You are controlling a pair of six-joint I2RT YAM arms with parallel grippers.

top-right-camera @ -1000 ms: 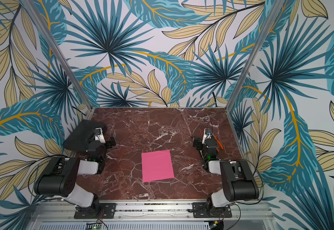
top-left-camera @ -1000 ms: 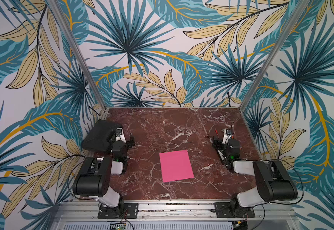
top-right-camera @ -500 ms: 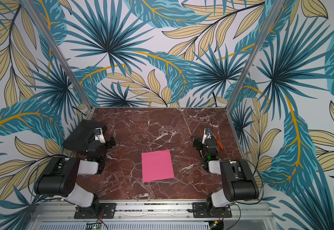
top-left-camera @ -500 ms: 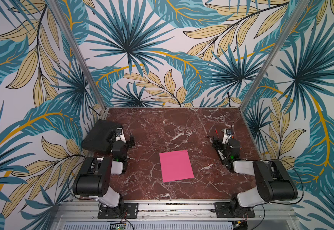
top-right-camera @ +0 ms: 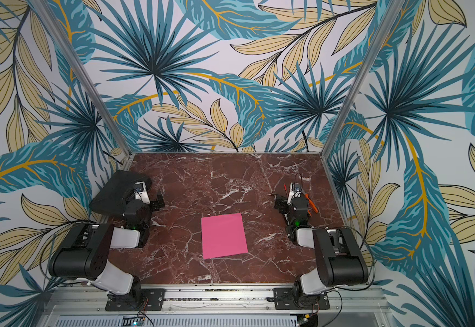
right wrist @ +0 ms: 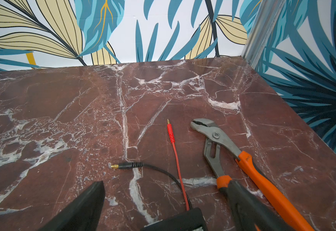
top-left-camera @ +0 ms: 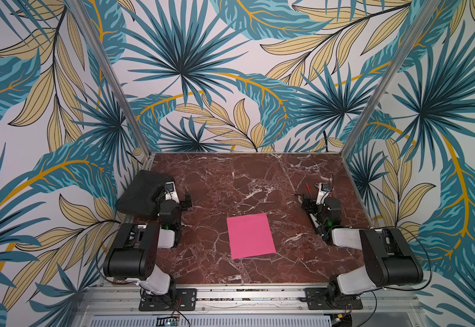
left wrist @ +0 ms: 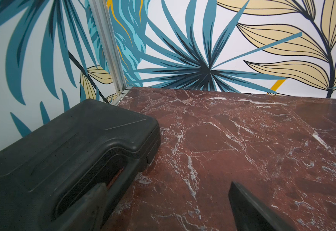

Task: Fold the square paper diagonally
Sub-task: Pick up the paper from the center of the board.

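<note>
Robot lab test cell: leaf-print walls [top-left-camera: 230, 42], aluminium posts [top-left-camera: 114, 82], marble-look tabletop [top-left-camera: 259, 175].

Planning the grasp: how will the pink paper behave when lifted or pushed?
The pink paper lies flat on the marble table, so its edge is probably hard to get under. It looks thin: likely floppy. The glossy top may let it slide.

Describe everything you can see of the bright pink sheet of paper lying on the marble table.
The bright pink sheet of paper is thin, plain and four-cornered, with no visible crease. It lies flat, unfolded and slightly askew on the dark red marble tabletop, toward its front middle. Only the tabletop touches it.
</note>
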